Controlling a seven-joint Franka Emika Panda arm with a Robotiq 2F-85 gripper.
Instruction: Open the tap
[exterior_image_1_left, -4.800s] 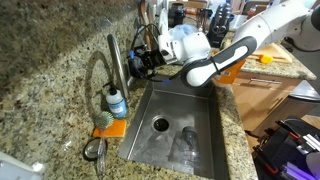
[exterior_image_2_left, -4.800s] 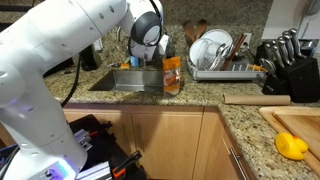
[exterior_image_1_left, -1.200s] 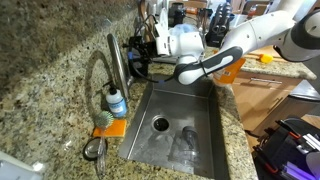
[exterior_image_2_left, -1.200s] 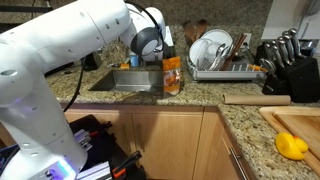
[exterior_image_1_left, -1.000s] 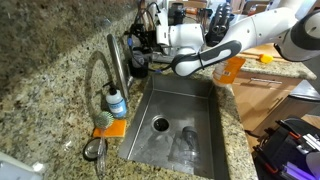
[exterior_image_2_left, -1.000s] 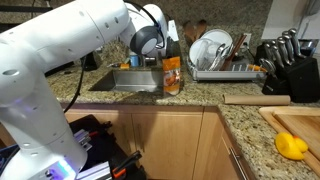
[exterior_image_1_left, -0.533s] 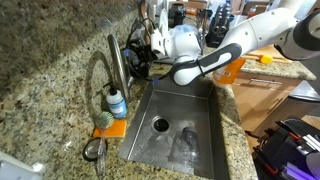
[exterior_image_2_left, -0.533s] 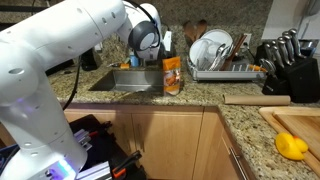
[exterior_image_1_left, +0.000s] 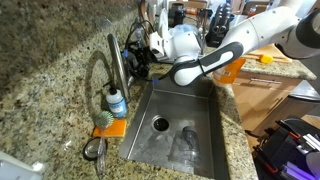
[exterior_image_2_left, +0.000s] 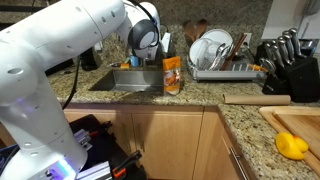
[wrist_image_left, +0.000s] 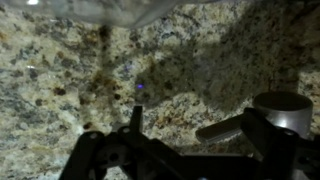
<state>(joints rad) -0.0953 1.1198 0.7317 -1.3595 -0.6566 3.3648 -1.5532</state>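
Note:
The tap (exterior_image_1_left: 114, 62) is a brushed-silver post with a high arched spout (exterior_image_1_left: 93, 72) at the back of the sink (exterior_image_1_left: 205, 130). My gripper (exterior_image_1_left: 137, 62) sits right beside the post, at the level of its side lever. In the wrist view the silver lever (wrist_image_left: 226, 127) sticks out from the tap's round body (wrist_image_left: 283, 104) over granite. It lies between my dark fingers, close to the right one. The gripper (wrist_image_left: 180, 152) is open, and I cannot tell if it touches the lever.
A small blue-labelled soap bottle (exterior_image_1_left: 117, 102) and an orange sponge (exterior_image_1_left: 109, 127) stand by the tap's foot. An orange pouch (exterior_image_2_left: 172, 75), dish rack (exterior_image_2_left: 246, 71), knife block (exterior_image_2_left: 285, 58), rolling pin (exterior_image_2_left: 255, 98) and yellow object (exterior_image_2_left: 290, 145) are on the granite counter.
Since a second ago my gripper has shifted a little sideways beside the tap post. Over the last half second it has barely moved.

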